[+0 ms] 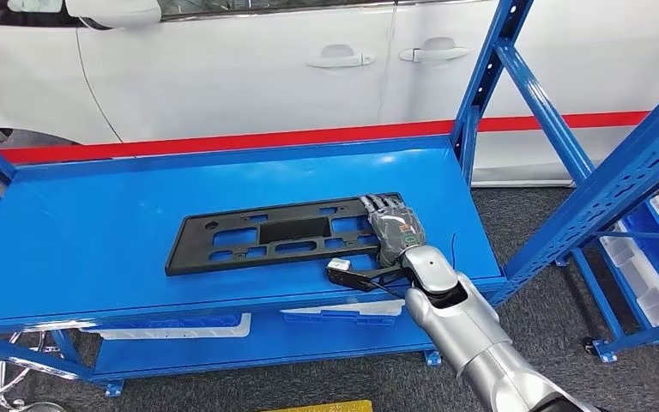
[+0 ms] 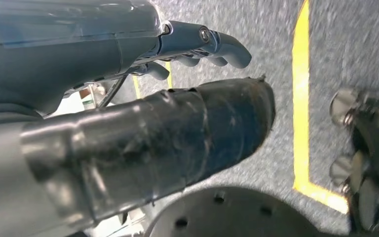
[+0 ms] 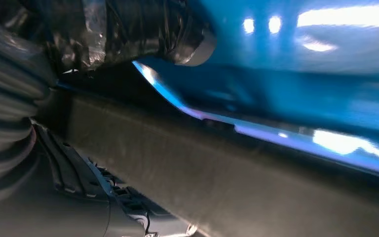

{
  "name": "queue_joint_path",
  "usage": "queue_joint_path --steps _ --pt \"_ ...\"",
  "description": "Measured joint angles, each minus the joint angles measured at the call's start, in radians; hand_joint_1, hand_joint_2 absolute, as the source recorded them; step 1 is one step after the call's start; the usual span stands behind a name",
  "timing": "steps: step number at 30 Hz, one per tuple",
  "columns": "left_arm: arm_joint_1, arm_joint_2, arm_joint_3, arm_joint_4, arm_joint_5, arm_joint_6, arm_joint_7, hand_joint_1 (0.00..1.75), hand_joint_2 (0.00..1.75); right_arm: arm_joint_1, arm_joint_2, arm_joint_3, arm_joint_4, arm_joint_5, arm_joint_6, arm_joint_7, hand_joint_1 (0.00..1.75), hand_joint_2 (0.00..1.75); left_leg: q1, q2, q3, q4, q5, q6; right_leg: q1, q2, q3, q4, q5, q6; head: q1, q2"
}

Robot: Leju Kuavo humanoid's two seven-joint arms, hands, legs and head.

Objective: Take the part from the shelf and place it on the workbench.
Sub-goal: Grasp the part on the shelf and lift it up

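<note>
Here the blue shelf (image 1: 94, 223) carries the part (image 1: 266, 236), a flat black plate with rectangular cut-outs, lying on its top level. The right hand (image 1: 392, 225) rests on the plate's right end; whether its fingers grip cannot be told. The left hand (image 2: 197, 47) hangs over grey floor, fingers curled, holding nothing.

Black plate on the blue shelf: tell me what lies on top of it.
The right hand rests on the black plate's right end, covering that corner; nothing else lies on it.
</note>
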Motion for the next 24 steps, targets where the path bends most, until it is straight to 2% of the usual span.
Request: queue_joint_path --steps 2,4,5,6,7,8,9,11,12,15,17,20,21,22,23,24 --pt "0.0 -0.002 0.008 -0.001 -0.001 0.0 -0.001 0.0 0.0 -0.004 0.006 -0.004 0.013 0.006 0.002 0.003 1.73 1.75 0.002 0.001 -0.042 0.089 -0.047 -0.007 -0.002 -0.001 0.006 -0.007 0.001 -0.009 -0.001 0.0" --pt "0.0 -0.002 0.014 -0.001 0.002 0.0 -0.004 0.0 0.0 -0.006 0.009 -0.006 0.022 0.011 0.004 0.003 1.73 1.75 0.003 0.001 -0.1 0.201 -0.093 -0.011 -0.001 -0.002 0.007 -0.007 0.001 -0.011 -0.001 0.0" --pt "0.0 -0.002 0.018 -0.002 0.003 0.001 -0.005 0.0 0.0 -0.006 0.009 -0.006 0.025 0.012 0.005 0.003 1.73 1.75 0.003 0.001 -0.125 0.244 -0.102 -0.012 0.0 -0.002 0.007 -0.007 0.0 -0.012 -0.001 0.0" --pt "0.001 -0.002 0.02 -0.002 0.005 0.001 -0.006 0.0 0.0 -0.006 0.01 -0.007 0.027 0.014 0.006 0.003 1.74 1.75 0.003 0.001 -0.14 0.264 -0.097 -0.012 0.0 -0.002 0.009 -0.007 -0.001 -0.012 -0.001 0.0" --pt "0.001 -0.002 0.023 -0.003 0.006 0.002 -0.008 0.0 0.0 -0.007 0.011 -0.007 0.03 0.015 0.007 0.002 1.74 1.75 0.003 0.001 -0.143 0.26 -0.078 -0.012 0.0 -0.002 0.011 -0.007 -0.002 -0.013 -0.001 0.0" --pt "0.002 -0.002 0.027 -0.003 0.007 0.002 -0.008 0.0 0.0 -0.009 0.011 -0.008 0.031 0.016 0.008 0.002 1.75 1.75 0.003 0.001 -0.124 0.212 -0.041 -0.01 0.0 -0.001 0.015 -0.006 -0.004 -0.012 -0.001 0.0" --pt "0.002 -0.002 0.03 -0.004 0.007 0.002 -0.009 0.0 0.0 -0.011 0.012 -0.01 0.032 0.017 0.009 0.001 1.75 1.75 0.003 0.001 -0.092 0.139 0.001 -0.007 0.0 0.0 0.019 -0.006 -0.007 -0.01 -0.001 0.0" --pt "0.002 -0.003 0.039 -0.005 0.007 0.002 -0.01 0.0 0.0 -0.017 0.013 -0.015 0.032 0.018 0.012 -0.002 1.75 1.75 0.0 0.001 -0.033 0.013 0.047 0.001 0.004 0.002 0.024 -0.005 -0.011 -0.003 -0.001 0.0" --pt "0.001 -0.003 0.042 -0.006 0.005 0.002 -0.012 0.0 0.0 -0.019 0.014 -0.018 0.031 0.018 0.014 -0.005 1.75 1.75 -0.002 0.0 -0.02 -0.015 0.05 0.005 0.006 0.003 0.025 -0.005 -0.012 0.002 0.0 0.0" --pt "0.0 -0.004 0.054 -0.007 -0.001 0.002 -0.019 0.0 0.0 -0.02 0.014 -0.029 0.028 0.016 0.019 -0.018 1.75 1.75 -0.001 0.001 -0.012 -0.029 0.05 0.02 0.007 0.004 0.028 -0.005 -0.014 0.018 0.0 0.0" --pt "-0.001 -0.006 0.061 -0.007 -0.001 0.002 -0.021 0.0 0.0 -0.02 0.014 -0.033 0.026 0.014 0.022 -0.022 1.75 1.75 0.003 0.004 -0.007 -0.037 0.056 0.032 0.006 0.003 0.012 0.038 -0.046 0.027 0.0 0.0" --pt "0.0 -0.007 0.068 -0.008 -0.001 0.002 -0.025 0.0 1.31 -0.017 0.014 -0.034 0.025 0.014 0.023 -0.023 1.75 1.75 0.002 0.007 -0.01 -0.039 0.058 0.039 0.003 0.002 -0.073 0.221 -0.139 0.037 0.001 0.0" --pt "0.0 -0.007 0.07 -0.008 0.0 0.002 -0.027 0.0 1.75 -0.015 0.014 -0.034 0.024 0.012 0.023 -0.025 1.75 1.75 0.001 0.007 -0.01 -0.038 0.058 0.04 0.002 0.002 -0.093 0.263 -0.15 0.038 0.0 0.0" --pt "0.001 -0.007 0.072 -0.009 0.002 0.004 -0.03 0.0 1.75 -0.013 0.014 -0.035 0.022 0.009 0.022 -0.028 1.75 1.75 0.0 0.006 -0.01 -0.038 0.058 0.04 0.002 0.002 -0.094 0.266 -0.139 0.038 0.0 0.0" --pt "0.001 -0.008 0.075 -0.01 0.005 0.006 -0.034 0.0 1.75 -0.011 0.013 -0.037 0.017 0.004 0.02 -0.032 1.75 1.75 0.0 0.005 -0.009 -0.037 0.057 0.039 0.002 0.002 -0.076 0.229 -0.111 0.035 0.0 0.0" --pt "0.001 -0.009 0.08 -0.011 0.009 0.009 -0.038 0.0 1.75 -0.008 0.012 -0.04 0.009 -0.003 0.019 -0.037 1.75 1.75 -0.001 0.005 -0.007 -0.036 0.056 0.038 0.002 0.002 -0.043 0.162 -0.074 0.03 0.001 0.0"
